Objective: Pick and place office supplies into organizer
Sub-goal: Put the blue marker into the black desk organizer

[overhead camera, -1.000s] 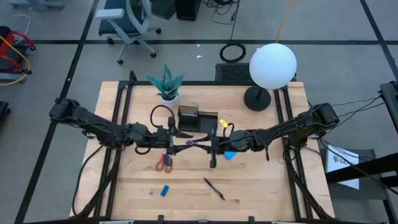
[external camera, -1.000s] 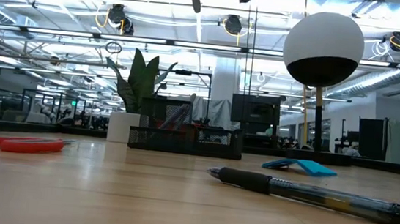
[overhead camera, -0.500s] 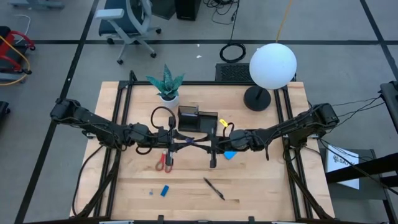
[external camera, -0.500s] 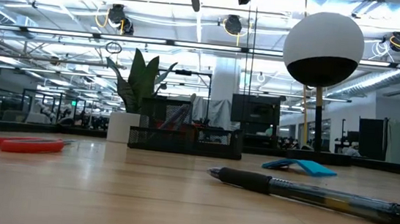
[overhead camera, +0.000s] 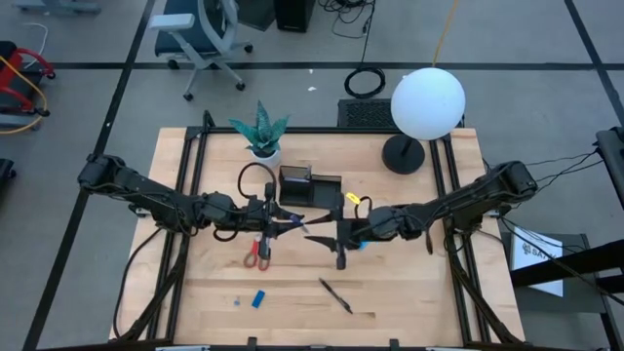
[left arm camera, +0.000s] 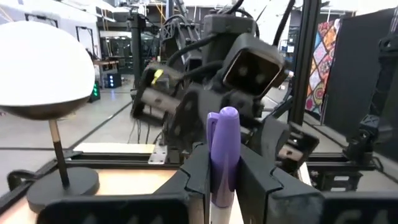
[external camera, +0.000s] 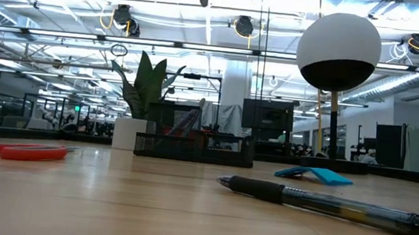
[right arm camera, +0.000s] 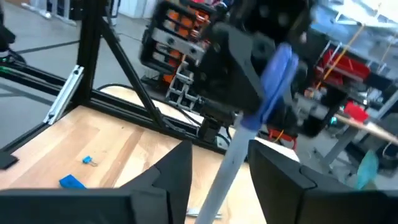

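Note:
My left gripper (overhead camera: 283, 219) hovers over the table's middle, shut on a purple-capped pen (left arm camera: 222, 143). My right gripper (overhead camera: 338, 242) faces it from the right and is open. Its fingers (right arm camera: 174, 177) stand on either side of the pen's grey barrel (right arm camera: 231, 158) without touching it. Red-handled scissors (overhead camera: 258, 252) lie flat below the left gripper. A black pen (overhead camera: 334, 294) and a tiny blue block (overhead camera: 258, 298) lie nearer the near edge. The blue notepad (overhead camera: 362, 243) lies partly under the right gripper. The black organizer (overhead camera: 310, 187) stands behind them. My left gripper pinches the pen between its two fingers (left arm camera: 193, 180), close to the purple cap (left arm camera: 225, 124), which sticks out past them. It comes level from the table's left. The pen is lifted clear, with its grey barrel (right arm camera: 227, 168) slanting toward the right gripper.
A potted plant (overhead camera: 260, 132) stands at the far edge and a lamp with a white globe (overhead camera: 427, 102) and a round base (overhead camera: 403, 154) at the far right. A black cable loop (overhead camera: 249, 180) on my left arm hangs above the table, left of the organizer. Bare wood stretches along the near edge.
My right gripper has drawn back from the left gripper, toward the table's right and near edge, and has left the top of the low view. The purple pen, which reached between both grippers, stays with the left gripper, which has kept its place.

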`<move>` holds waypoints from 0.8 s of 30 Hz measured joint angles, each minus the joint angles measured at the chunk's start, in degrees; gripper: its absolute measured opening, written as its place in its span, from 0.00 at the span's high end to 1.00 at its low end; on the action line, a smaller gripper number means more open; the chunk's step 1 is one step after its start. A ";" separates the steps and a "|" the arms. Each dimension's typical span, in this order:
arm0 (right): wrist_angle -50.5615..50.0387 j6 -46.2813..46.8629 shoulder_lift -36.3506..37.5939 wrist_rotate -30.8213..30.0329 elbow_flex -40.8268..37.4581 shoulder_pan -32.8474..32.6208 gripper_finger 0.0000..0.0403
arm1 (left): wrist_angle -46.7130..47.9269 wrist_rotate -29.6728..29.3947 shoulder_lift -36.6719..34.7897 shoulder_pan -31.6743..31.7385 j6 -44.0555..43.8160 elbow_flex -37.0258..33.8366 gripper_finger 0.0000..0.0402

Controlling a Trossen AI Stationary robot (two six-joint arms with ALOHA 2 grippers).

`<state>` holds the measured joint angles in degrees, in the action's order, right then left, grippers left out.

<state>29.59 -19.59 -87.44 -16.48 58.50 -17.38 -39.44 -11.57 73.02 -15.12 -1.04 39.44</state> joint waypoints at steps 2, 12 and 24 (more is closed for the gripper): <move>-1.02 -1.95 1.33 0.01 0.00 -1.23 0.63 | 0.16 0.02 -0.01 -0.01 -1.87 0.00 0.88; -7.17 -33.55 2.36 -1.88 0.00 -7.59 0.63 | -0.82 5.56 -0.01 0.04 -12.56 -0.02 0.88; -4.66 -69.87 1.88 -10.81 0.00 -11.06 0.63 | -1.24 10.45 -0.03 0.32 -27.00 -0.02 0.88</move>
<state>24.93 -89.46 -85.56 -27.29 58.50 -28.44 -40.68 -1.13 72.99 -14.81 -28.04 39.42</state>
